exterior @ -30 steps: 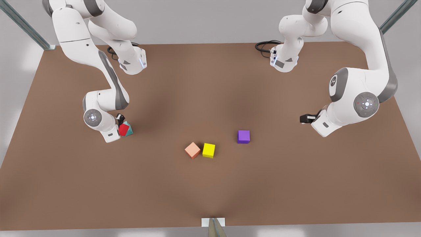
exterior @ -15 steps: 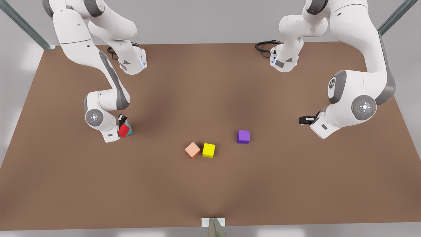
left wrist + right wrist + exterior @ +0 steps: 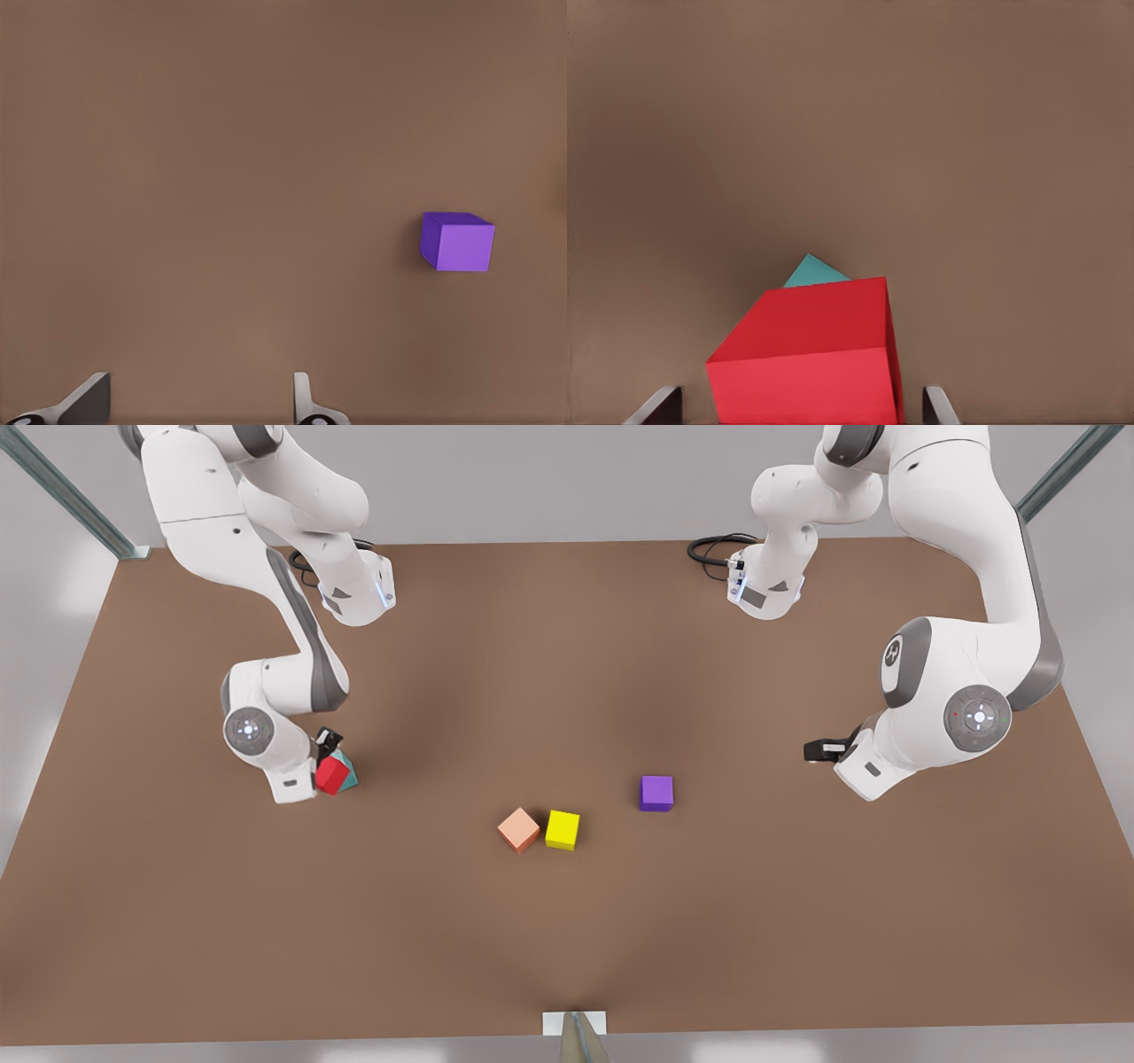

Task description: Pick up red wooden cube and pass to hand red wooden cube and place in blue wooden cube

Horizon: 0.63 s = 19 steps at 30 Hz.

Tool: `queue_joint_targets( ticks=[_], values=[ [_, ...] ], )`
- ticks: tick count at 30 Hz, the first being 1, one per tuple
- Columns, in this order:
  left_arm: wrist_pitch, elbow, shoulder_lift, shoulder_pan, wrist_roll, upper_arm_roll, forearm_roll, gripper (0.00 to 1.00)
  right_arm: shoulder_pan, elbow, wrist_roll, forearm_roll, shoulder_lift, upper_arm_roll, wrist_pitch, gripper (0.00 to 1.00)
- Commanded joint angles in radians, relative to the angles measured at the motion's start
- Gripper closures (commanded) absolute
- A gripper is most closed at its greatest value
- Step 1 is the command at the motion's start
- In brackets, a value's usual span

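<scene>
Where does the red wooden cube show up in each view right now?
Front view: red wooden cube on the front view's left, at the right claw, overlapping the blue wooden cube.
Left wrist view: not in it; only the purple cube.
Right wrist view: red cube fills the foreground.
Shared landmark: blue cube just behind it.

The blue wooden cube (image 3: 814, 271) was mostly hidden behind the red wooden cube (image 3: 811, 359); only one teal corner showed in the right wrist view, and a sliver in the front view. The red cube's lower part was cut off by that picture's edge. The right gripper (image 3: 802, 403) showed only two finger tips at the edge, apparently clear of the cube's sides. The left gripper (image 3: 199, 398) was likewise cropped to its tips.
</scene>
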<state>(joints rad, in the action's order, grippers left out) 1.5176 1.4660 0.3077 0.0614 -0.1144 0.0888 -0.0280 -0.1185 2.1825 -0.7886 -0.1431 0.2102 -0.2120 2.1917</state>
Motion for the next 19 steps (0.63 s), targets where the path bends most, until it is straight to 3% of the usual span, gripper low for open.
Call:
queue_joint_targets(
  ticks=[1,4,6,8,10,12,14,19],
  values=[
    [0.000,0.000,-0.001,0.000,-0.011,0.000,-0.001,0.00,0.002,-0.004,0.034,0.062,-0.023,-0.001,-0.085,0.00],
    [0.000,-0.001,-0.001,0.000,-0.011,0.000,-0.001,0.00,0.017,-0.070,0.103,0.157,-0.095,-0.001,-0.250,0.00],
    [0.000,-0.001,-0.001,0.000,-0.011,0.000,-0.001,0.00,0.030,-0.294,0.460,0.165,-0.046,0.000,-0.403,0.00],
    [0.000,-0.001,-0.001,-0.002,-0.010,0.000,0.000,0.00,0.026,-0.426,0.736,0.166,0.003,0.002,-0.432,0.00],
    [0.000,-0.001,-0.001,-0.002,-0.010,0.000,0.000,0.00,0.026,-0.590,1.022,0.132,0.001,0.011,-0.645,0.00],
    [0.000,-0.001,-0.001,-0.003,-0.008,0.000,0.000,0.00,0.017,-0.739,1.013,0.131,-0.003,0.032,-0.787,0.00],
    [0.000,0.000,-0.001,-0.003,-0.007,0.000,0.000,0.00,0.016,-0.759,1.003,0.131,-0.018,0.075,-0.808,0.00],
    [0.000,0.000,0.005,-0.003,-0.007,0.000,0.000,0.00,0.016,-0.753,1.005,0.137,-0.046,0.082,-0.820,0.00]
  ],
)
